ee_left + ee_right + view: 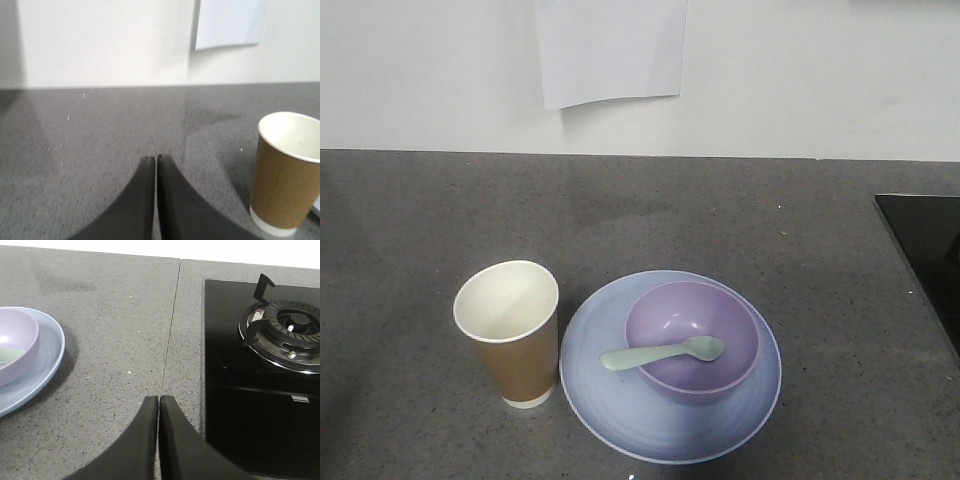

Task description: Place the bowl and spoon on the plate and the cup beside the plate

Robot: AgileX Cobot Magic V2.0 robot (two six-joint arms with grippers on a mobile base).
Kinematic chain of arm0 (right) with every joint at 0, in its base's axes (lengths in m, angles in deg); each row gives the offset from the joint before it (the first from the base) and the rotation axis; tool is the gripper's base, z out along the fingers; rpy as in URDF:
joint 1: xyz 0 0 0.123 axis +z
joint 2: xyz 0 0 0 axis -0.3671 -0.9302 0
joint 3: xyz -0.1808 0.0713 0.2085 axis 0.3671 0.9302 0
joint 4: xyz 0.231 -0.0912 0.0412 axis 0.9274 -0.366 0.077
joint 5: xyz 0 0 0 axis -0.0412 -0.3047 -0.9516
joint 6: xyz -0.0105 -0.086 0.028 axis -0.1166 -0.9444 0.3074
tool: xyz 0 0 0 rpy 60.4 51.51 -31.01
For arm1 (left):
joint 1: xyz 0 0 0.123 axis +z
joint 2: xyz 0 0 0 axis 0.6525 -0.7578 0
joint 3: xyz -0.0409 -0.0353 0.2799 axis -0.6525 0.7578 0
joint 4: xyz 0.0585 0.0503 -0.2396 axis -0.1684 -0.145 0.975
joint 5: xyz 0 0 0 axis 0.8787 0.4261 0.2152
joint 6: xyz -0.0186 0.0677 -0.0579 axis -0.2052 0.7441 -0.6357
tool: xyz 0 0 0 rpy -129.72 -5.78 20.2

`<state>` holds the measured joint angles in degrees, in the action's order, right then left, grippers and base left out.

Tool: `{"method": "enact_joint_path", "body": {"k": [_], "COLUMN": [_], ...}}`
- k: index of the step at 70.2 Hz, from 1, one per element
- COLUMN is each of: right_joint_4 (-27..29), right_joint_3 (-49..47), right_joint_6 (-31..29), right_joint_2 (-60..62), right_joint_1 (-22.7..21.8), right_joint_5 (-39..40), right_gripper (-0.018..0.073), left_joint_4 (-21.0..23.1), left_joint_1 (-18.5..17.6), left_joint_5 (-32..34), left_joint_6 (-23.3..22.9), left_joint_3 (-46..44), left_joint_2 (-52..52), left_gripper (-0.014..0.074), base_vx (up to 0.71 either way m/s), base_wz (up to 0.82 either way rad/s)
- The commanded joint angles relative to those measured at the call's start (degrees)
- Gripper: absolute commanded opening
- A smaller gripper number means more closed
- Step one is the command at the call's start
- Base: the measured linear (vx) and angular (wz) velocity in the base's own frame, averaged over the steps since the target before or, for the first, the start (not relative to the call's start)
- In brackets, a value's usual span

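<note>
Nearest the front camera, the plate (670, 420) lies on the grey desk (800, 230) with the bowl (692, 340) sitting on it and the spoon (662, 353) resting in the bowl, handle over the near-left rim. Just beside the plate's left edge stands the cup (508, 333), upright and apparently not touching it. Both the left claw (155, 162) and the right claw (158, 402) are closed tight with nothing between them, clear of the objects. By my judgement the arrangement is complete; any retreat should go up and away, avoiding the cup and the hob (260, 380).
</note>
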<state>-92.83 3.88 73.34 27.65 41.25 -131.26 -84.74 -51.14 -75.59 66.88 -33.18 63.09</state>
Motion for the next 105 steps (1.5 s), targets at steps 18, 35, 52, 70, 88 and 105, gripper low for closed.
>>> {"method": "enact_joint_path", "body": {"k": [18, 35, 52, 70, 88, 105], "right_joint_4": [-1.5, -1.5, -1.5, -1.5, -1.5, -1.5], "right_joint_3": [-1.3, -1.3, -1.3, -1.3, -1.3, -1.3], "right_joint_6": [-0.2, -0.2, -0.2, -0.2, -0.2, -0.2], "right_joint_2": [-0.9, -0.9, -0.9, -0.9, -0.9, -0.9], "right_joint_1": [-0.3, -0.3, -0.3, -0.3, -0.3, -0.3], "right_joint_5": [3.9, 3.9, 3.9, 3.9, 3.9, 3.9], "right_gripper": [-0.0011, -0.0011, -0.0011, -0.0011, -0.0011, -0.0011], "left_joint_4": [18.7, 14.7, 11.9, 10.5, 10.5, 10.5], "left_joint_1": [6.2, 6.2, 6.2, 6.2, 6.2, 6.2], "left_joint_5": [28.8, 33.8, 34.4, 34.4, 34.2, 34.2], "left_joint_6": [22.4, 21.1, 17.7, 17.2, 17.2, 17.2], "left_joint_3": [18.6, 23.3, 23.4, 23.3, 23.3, 23.3], "left_joint_2": [8.1, 9.7, 9.7, 9.6, 9.6, 9.6], "left_gripper": [-0.0008, -0.0008, -0.0008, -0.0008, -0.0006, -0.0006], "base_vx": [0.00, 0.00, 0.00, 0.00, 0.00, 0.00], "base_wz": [0.00, 0.00, 0.00, 0.00, 0.00, 0.00]}}
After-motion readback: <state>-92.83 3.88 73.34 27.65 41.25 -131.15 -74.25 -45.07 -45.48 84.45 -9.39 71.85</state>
